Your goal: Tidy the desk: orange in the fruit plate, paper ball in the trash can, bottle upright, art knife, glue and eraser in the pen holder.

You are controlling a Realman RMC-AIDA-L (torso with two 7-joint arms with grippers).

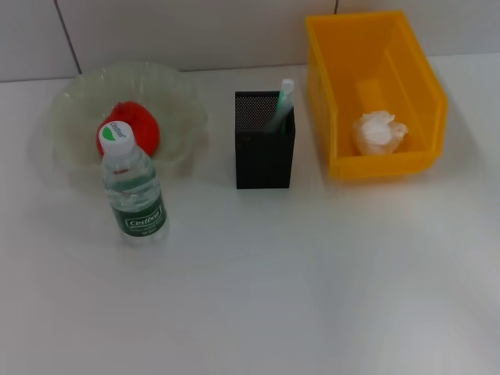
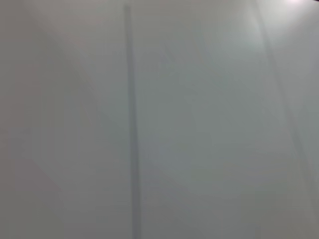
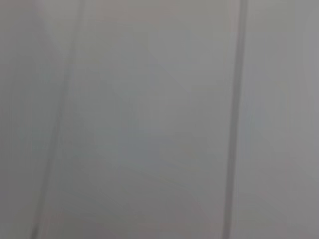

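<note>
In the head view the orange point(image 1: 139, 129) lies in the clear glass fruit plate point(image 1: 78, 101) at the back left. The water bottle point(image 1: 133, 187) with a green label stands upright just in front of the plate. A black mesh pen holder point(image 1: 265, 148) sits mid-table with a green and white stick-shaped item point(image 1: 281, 105) poking out of it; I cannot tell which item it is. The white paper ball point(image 1: 378, 132) rests inside the yellow bin that serves as trash can point(image 1: 406, 58) at the back right. Neither gripper shows in any view.
A tiled white wall point(image 1: 195, 31) runs behind the table. Both wrist views show only a pale tiled surface with grout lines point(image 2: 130, 124) point(image 3: 234, 124).
</note>
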